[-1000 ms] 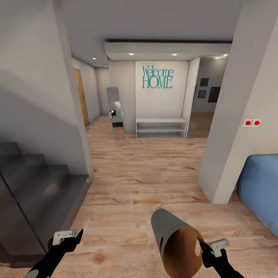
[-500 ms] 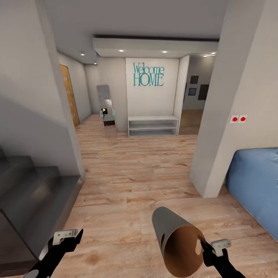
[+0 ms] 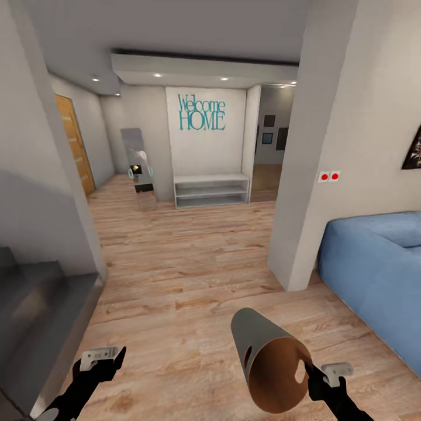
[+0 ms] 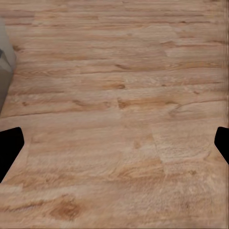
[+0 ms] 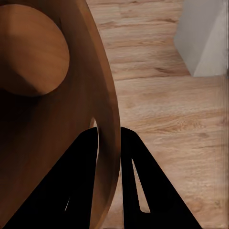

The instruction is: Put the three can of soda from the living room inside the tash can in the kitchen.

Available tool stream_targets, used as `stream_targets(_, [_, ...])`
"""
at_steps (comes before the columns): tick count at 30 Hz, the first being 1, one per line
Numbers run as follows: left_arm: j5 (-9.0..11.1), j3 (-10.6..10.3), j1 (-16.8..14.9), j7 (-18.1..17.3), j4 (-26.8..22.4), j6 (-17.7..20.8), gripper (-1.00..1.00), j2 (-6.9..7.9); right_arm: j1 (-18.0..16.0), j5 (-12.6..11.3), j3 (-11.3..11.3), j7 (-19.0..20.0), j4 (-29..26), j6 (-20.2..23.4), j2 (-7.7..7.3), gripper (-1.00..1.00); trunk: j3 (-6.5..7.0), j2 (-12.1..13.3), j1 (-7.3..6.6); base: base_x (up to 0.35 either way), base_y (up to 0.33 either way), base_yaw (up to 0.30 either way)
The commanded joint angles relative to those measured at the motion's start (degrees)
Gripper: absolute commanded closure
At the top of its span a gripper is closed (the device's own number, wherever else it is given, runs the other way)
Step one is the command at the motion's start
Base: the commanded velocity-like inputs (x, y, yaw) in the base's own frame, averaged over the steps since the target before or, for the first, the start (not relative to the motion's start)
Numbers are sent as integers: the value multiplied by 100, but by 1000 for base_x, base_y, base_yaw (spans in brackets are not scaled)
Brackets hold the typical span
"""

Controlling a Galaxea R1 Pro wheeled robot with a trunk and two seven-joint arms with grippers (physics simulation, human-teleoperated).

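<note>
The whole head view has swung to the right over the last second: the stairs (image 3: 35, 304) at the near left have slid toward the edge, the pillar (image 3: 316, 175) has shifted left, and much more of the blue sofa (image 3: 374, 275) now shows at the right, along with a dark picture on the wall beyond it. That is the camera turning with the base, not the room moving, and I judge the robot is rounding the pillar into the living room to reach the cans, none of which is in sight yet.

The bin (image 3: 272, 362) rides along unchanged, low at the near right, tipped on its side with its copper mouth toward the camera. The right end effector (image 3: 318, 374) pinches its rim beside the handle hole, one finger (image 5: 78, 186) inside and one outside the wall. The left end effector (image 3: 102, 358) hangs spread and empty over the plank floor (image 3: 187, 257).
</note>
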Motion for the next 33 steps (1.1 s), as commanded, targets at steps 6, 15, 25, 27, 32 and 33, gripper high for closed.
stream_targets(6, [-20, 2, 0, 0, 5, -3, -100, 0, -1, -47, -6, 63, -12, 3, 1, 100, 1, 0, 0, 0, 0, -244])
stream_targets(15, [-66, 8, 0, 0, 106, -5, -100, 0, 0, -48, -12, 63, -12, 3, 3, 100, 1, 0, 0, 0, 0, -246])
stream_targets(25, [-70, 9, 0, 0, 120, -5, -100, 0, -2, -48, -14, 63, -12, 6, -1, 100, -21, 0, 0, 0, 0, -243])
stream_targets(27, [-70, 9, 0, 0, 121, -5, -100, 0, -1, -48, -16, 63, -12, 8, -3, 100, -29, 0, 0, 0, 0, -231])
stream_targets(32, [-70, 9, 0, 0, 121, -5, -100, 0, -1, -49, -21, 63, -12, 9, -4, 100, -53, 0, 0, 0, 0, -217])
stream_targets(33, [-70, 9, 0, 0, 121, -5, -100, 0, -1, -51, -22, 63, -12, 9, -4, 100, -58, 0, 0, 0, 0, -200])
